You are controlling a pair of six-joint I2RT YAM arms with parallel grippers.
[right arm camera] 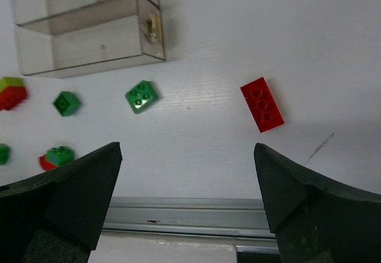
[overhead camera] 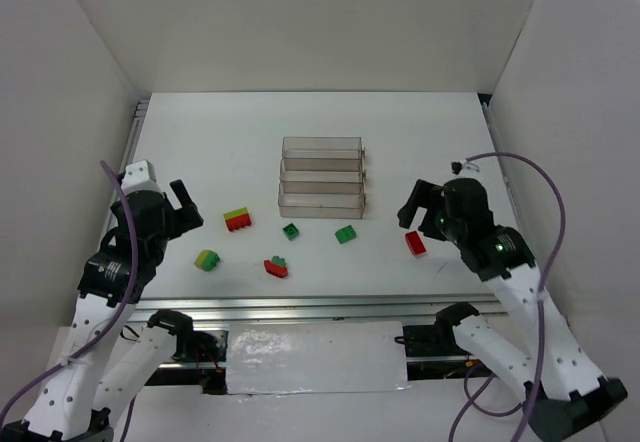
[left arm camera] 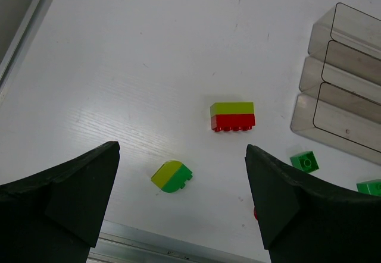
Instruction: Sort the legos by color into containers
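Note:
Three clear containers (overhead camera: 320, 177) stand stepped at the table's middle and look empty. In front of them lie a yellow-green-on-red stack (overhead camera: 237, 220), a rounded yellow-green and green piece (overhead camera: 207, 260), a red and green piece (overhead camera: 276, 267), two green bricks (overhead camera: 290, 230) (overhead camera: 346, 233) and a flat red brick (overhead camera: 415, 244). My left gripper (overhead camera: 187, 205) is open and empty, above the table left of the stack (left arm camera: 233, 116) and the rounded piece (left arm camera: 171, 176). My right gripper (overhead camera: 418, 204) is open and empty, high above the red brick (right arm camera: 262, 104).
A metal rail (overhead camera: 300, 307) runs along the table's near edge, with a white sheet (overhead camera: 315, 357) below it. White walls close in the left, right and back sides. The containers also show in the left wrist view (left arm camera: 339, 96) and the right wrist view (right arm camera: 89, 43).

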